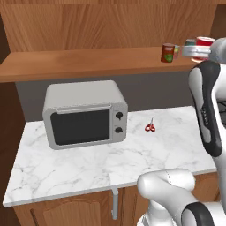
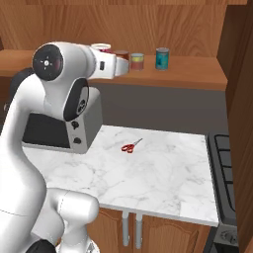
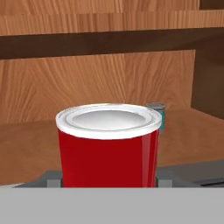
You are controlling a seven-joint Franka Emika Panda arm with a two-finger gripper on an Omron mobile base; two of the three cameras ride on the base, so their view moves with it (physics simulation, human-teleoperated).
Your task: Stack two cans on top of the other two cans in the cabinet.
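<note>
The gripper [image 3: 108,183] is clamped on the bright red can [image 3: 108,146], holding it upright above the cabinet's shelf board [image 1: 84,64]. On that board, the dark red-brown can [image 1: 167,53] stands just beside the gripper, and the teal can [image 2: 162,58] stands farther along. Below the shelf board, a marble counter [image 1: 88,163] carries a grey microwave [image 1: 84,114] and small red scissors [image 1: 150,127].

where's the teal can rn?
The teal-blue can stands upright on the cabinet shelf, the rightmost can in the right base view, beside the pale yellow-green can. In the hand view it peeks out behind the bright red can.
</note>
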